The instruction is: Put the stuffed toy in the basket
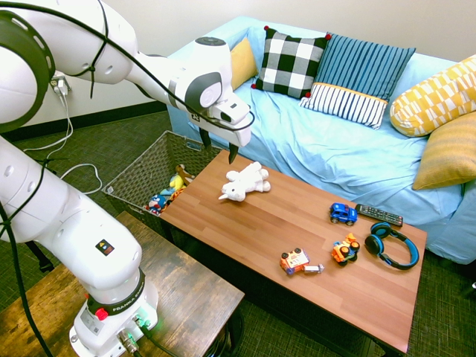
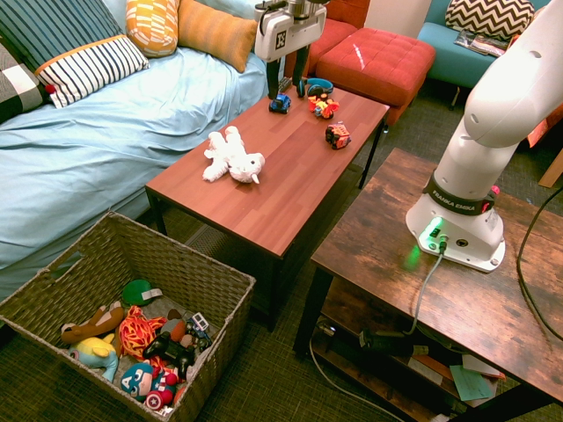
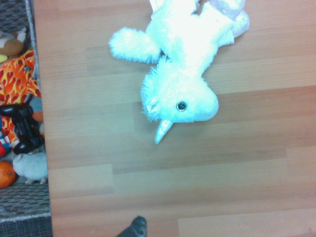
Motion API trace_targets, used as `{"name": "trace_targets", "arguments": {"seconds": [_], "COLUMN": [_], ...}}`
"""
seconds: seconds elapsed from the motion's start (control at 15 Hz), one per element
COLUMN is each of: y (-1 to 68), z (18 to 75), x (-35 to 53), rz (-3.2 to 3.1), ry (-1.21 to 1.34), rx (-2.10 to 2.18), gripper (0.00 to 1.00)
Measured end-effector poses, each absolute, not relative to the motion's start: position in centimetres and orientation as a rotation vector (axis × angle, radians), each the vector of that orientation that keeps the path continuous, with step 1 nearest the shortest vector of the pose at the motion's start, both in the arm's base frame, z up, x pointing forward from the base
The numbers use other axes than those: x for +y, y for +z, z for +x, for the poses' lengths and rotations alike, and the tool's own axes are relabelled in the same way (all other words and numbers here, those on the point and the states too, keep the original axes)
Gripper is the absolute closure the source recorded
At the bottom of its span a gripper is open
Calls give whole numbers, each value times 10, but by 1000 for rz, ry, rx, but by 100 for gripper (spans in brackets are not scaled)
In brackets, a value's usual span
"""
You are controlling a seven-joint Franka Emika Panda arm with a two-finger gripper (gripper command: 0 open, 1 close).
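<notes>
On the table (image 1: 312, 245), one stuffed toy (image 1: 244, 182), three small toys, one basket (image 1: 141, 175) beside, hand (image 1: 218, 149) wide, empty.

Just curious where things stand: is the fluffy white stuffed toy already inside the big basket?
No, the white stuffed toy lies on the wooden table, outside the basket.

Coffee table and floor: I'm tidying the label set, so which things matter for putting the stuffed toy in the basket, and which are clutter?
Job: stuffed toy; basket; gripper, open, empty.
Clutter: blue toy car; orange toy vehicles; headphones; remote; sofa cushions.
</notes>
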State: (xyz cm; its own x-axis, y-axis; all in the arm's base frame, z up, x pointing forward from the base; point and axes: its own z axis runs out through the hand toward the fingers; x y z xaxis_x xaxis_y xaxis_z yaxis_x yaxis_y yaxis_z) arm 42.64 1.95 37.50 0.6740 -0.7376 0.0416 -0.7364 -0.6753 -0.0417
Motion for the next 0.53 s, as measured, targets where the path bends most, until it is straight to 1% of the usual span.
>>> {"name": "trace_targets", "arguments": {"seconds": [0.27, 0.53], "y": [371, 347], "z": [436, 480], "x": [21, 9], "rz": [-2853, -2802], "ry": [-100, -140], "rx": [1265, 1306], "gripper": [0, 0]}}
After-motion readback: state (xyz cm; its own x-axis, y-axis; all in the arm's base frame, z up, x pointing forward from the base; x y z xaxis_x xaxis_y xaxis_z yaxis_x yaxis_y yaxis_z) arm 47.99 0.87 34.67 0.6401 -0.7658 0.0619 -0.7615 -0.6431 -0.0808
